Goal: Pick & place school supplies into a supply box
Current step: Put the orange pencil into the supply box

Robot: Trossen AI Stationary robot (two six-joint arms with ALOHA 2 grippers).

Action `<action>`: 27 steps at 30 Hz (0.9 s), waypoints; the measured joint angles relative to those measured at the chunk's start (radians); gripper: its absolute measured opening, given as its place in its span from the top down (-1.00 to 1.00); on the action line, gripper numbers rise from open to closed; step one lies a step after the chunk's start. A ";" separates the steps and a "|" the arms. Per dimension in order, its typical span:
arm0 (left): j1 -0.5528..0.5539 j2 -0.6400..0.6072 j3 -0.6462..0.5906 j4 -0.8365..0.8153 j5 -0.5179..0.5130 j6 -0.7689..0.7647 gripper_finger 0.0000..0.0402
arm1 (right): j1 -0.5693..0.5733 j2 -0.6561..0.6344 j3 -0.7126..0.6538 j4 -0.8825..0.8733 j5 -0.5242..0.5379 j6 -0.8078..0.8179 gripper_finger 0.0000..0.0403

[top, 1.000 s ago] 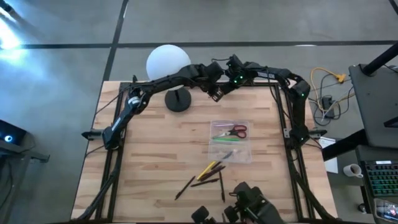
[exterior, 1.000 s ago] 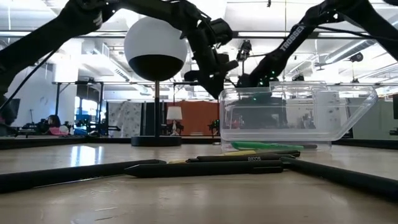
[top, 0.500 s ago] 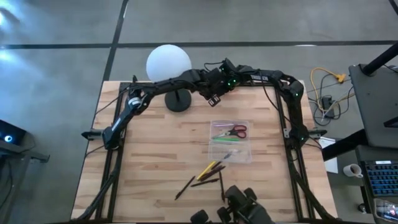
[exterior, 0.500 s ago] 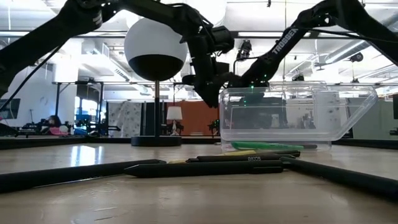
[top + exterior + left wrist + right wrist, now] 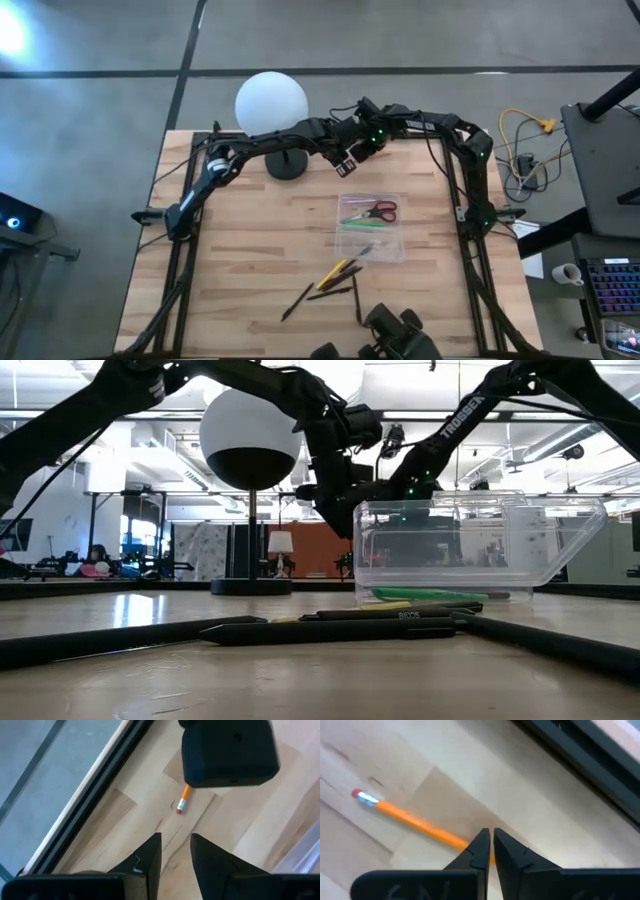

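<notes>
The wooden table (image 5: 240,250) carried a white globe lamp (image 5: 271,101) at its far edge, left of centre, and both arms reached to the middle of that far edge. The supply box (image 5: 371,226), a clear plastic case, lay right of the table's centre and already held the red-handled scissors (image 5: 380,211) and a green marker (image 5: 362,223). Several dark pens (image 5: 330,293) and a yellow pencil (image 5: 336,270) lay loose between the box and the near edge. The left gripper (image 5: 345,160) and the right gripper (image 5: 368,143) hung almost touching each other above the far edge, just beyond the box. An orange pencil (image 5: 415,822) with a pink eraser lay flat on the wood beneath them. The right gripper's fingers stood nearly closed, with only a thin gap between them and nothing gripped, directly over one end of that pencil; its long axis ran out from the fingertips toward the eraser. The left gripper was released, its fingers a little apart and empty, pointing at the eraser end, with the right wrist partly covering the pencil from that side. The right gripper was judged nearer and better aligned for the pick.
</notes>
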 joint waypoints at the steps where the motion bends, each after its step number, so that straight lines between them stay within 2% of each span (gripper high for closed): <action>1: -0.003 0.000 -0.003 0.005 0.001 0.000 0.56 | 0.000 -0.002 -0.006 -0.005 0.001 -0.004 0.91; 4: -0.017 0.000 -0.003 0.018 0.002 0.009 0.56 | 0.000 -0.026 -0.035 0.000 0.002 -0.005 0.91; 9: -0.049 0.000 -0.004 0.070 0.011 0.119 0.56 | -0.010 -0.159 -0.112 0.068 0.000 0.012 0.91; 15: -0.056 0.000 -0.039 0.196 0.133 0.158 0.56 | -0.103 -0.323 -0.291 0.099 -0.046 0.108 0.91; 21: -0.029 0.000 -0.113 0.289 0.293 0.158 0.56 | -0.154 -0.349 -0.432 0.122 -0.078 0.155 0.91; 27: -0.024 0.000 -0.191 0.290 0.317 0.157 0.56 | -0.137 -0.344 -0.485 0.191 -0.107 0.191 0.91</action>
